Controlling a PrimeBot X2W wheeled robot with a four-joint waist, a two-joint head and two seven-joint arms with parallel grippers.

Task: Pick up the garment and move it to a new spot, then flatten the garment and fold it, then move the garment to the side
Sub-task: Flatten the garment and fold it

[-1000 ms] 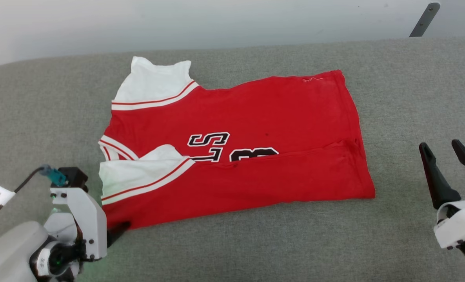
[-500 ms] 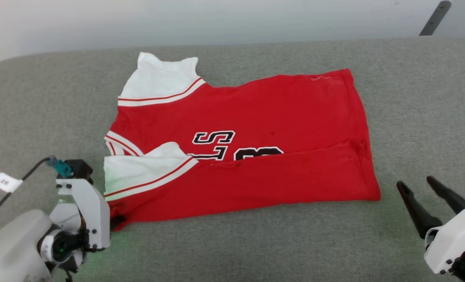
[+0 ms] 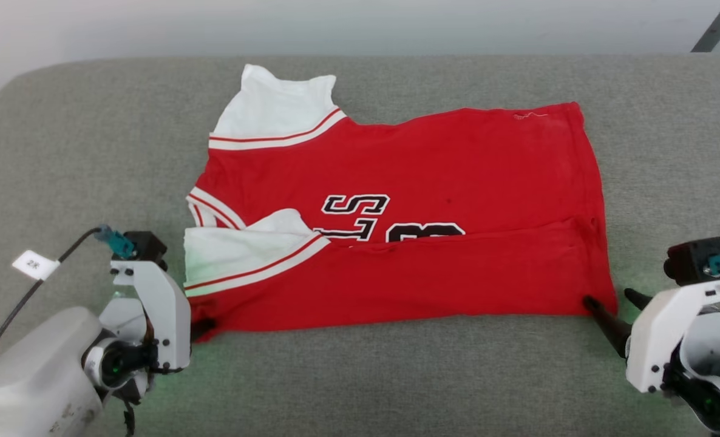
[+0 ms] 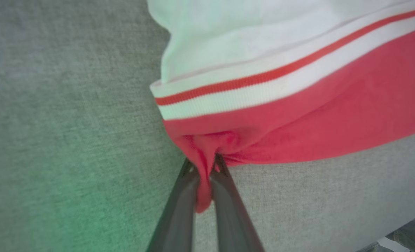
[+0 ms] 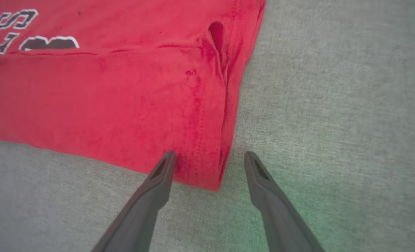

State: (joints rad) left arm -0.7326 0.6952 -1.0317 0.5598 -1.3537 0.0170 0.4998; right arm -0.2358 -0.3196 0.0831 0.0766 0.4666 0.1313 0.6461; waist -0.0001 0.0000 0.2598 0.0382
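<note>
Right tool point(image 5: 209, 154) is now reaching the near-right corner of the garment point(image 3: 408, 170), jaws spread astride it | left tool point(image 4: 204, 163) is pinching the near-left corner | garment is lying mid-way across the grey cushion point(image 3: 360, 382) | advising: closing right on both layers, then lifting level.

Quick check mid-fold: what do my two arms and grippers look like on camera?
The left gripper and right gripper each have two long, tapered dark fingers on a white angular bracket. Each wrist carries a teal plug; the left's black cable bears a white tag.
</note>
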